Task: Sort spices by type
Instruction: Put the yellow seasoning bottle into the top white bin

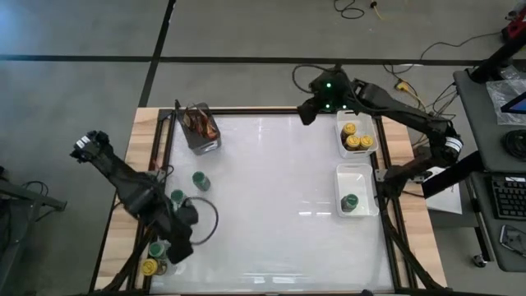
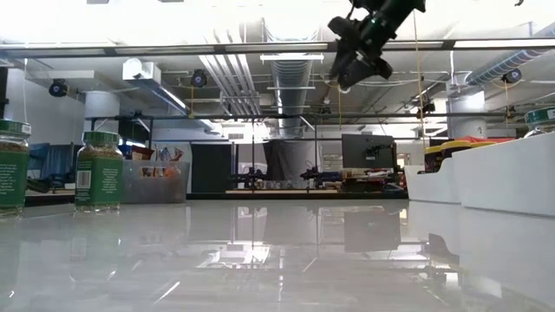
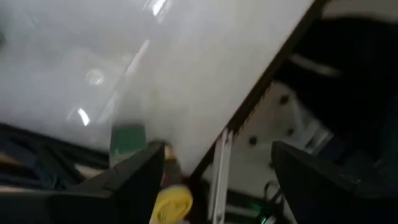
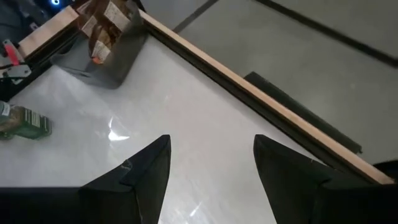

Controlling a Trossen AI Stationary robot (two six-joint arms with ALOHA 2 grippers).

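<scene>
Left hand point(image 1: 175, 247) hangs with fingers spread wide and empty over the tabletop's point(image 1: 271, 173) near left corner, just above a yellow-lidded jar point(image 1: 149, 267) and a green-lidded jar point(image 1: 157, 249). Two more green-lidded jars point(image 1: 200, 180) stand nearby. Farther off, right hand point(image 1: 306, 113), parted and empty, hovers high beside the tray of yellow-lidded jars point(image 1: 357, 137); another tray point(image 1: 355, 174) holds one green-lidded jar point(image 1: 350, 201).

Left wrist view blurred; yellow-lidded jar point(image 3: 171, 204) cut off by edge.
</scene>
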